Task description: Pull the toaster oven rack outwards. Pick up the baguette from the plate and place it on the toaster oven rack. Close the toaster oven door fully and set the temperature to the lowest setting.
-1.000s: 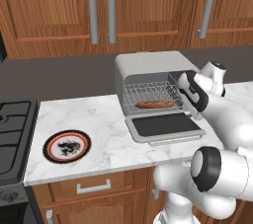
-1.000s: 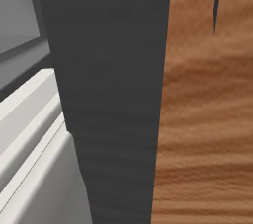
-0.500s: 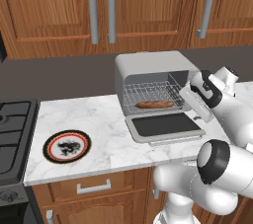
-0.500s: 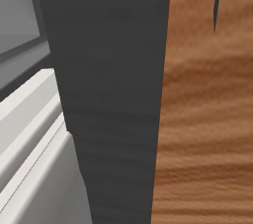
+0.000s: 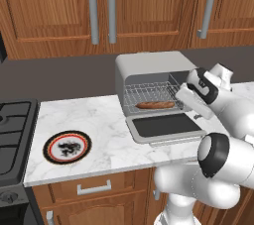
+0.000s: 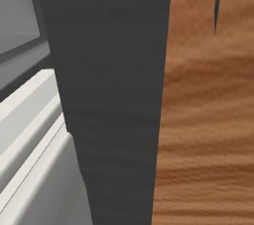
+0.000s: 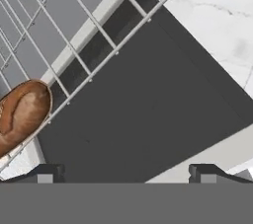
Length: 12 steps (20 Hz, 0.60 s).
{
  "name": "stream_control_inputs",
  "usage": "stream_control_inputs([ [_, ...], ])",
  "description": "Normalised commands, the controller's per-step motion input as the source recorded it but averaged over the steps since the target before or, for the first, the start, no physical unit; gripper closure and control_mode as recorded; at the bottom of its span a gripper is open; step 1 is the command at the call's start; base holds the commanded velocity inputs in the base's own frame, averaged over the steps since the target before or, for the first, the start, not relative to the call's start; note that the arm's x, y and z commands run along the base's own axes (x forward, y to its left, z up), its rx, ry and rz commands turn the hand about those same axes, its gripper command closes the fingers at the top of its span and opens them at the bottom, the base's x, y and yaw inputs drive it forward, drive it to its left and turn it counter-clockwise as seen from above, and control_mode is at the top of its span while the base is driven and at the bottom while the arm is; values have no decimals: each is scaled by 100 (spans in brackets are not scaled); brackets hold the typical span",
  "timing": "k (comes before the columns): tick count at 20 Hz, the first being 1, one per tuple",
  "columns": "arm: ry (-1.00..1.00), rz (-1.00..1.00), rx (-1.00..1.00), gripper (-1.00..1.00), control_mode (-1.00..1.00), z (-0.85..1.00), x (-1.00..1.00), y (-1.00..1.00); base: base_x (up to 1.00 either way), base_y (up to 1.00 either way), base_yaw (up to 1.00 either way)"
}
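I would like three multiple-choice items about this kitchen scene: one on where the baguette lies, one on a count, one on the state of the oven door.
1. Where does the baguette lie?
A. on the plate
B. on the toaster oven rack
C. on the stove

2. How many things lie on the plate?
A. none
B. one
C. two

3. How does the toaster oven door stand?
A. shut
B. folded down open
C. taken off

Answers:
1. B: the baguette rests on the toaster oven rack, at the mouth of the toaster oven.
2. A: the plate shows just its own dark pattern, nothing on it.
3. B: the toaster oven door lies flat in front of the oven, its dark glass facing up.
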Motion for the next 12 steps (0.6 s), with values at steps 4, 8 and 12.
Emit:
stream_control_inputs([
  [4,-12,0,-11,-100,-100,-39,1,5,0,0,0],
  [8,-14,0,-7,-100,-100,-42,5,0,0,0,0],
  [12,-20,0,-3,-100,-100,-20,13,0,0,0,0],
])
